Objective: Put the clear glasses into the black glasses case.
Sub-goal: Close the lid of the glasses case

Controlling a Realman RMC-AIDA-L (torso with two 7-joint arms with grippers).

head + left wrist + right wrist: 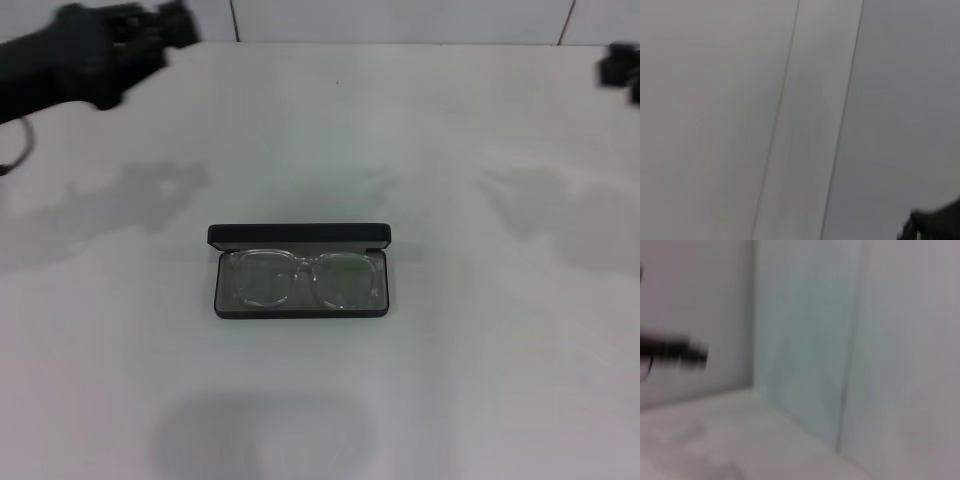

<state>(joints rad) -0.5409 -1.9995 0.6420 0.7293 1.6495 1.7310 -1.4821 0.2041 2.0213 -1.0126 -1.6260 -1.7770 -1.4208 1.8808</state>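
The clear glasses (300, 278) lay inside the black glasses case (300, 312), which sat open just below the centre of the head view on the white desk (480, 380). The frame rested flat on the grey lining, both lenses side by side within the tray, and the lid (298, 236) stood up along the far edge. By that showing the placing looked done; what remained, if anything, was closing the lid (the task sentence did not ask for it).

Both arms were well apart from the case. The left end effector (165, 25) was at the upper left of the head view, raised over the far edge of the desk, and the right end effector (622, 68) showed only as a dark piece at the upper right edge. Neither had hold of anything that could be seen, but how far either stood open could not be told, since both were blurred or cut off by the frame.

Only the head view showed the glasses, the case and the desk top around them. The left wrist view showed pale wall panels with thin seams and a dark shape at its lower right corner, nothing of the task's things. The right wrist view showed a wall corner meeting a pale surface, with a blurred dark bar at its left edge, probably the other arm.
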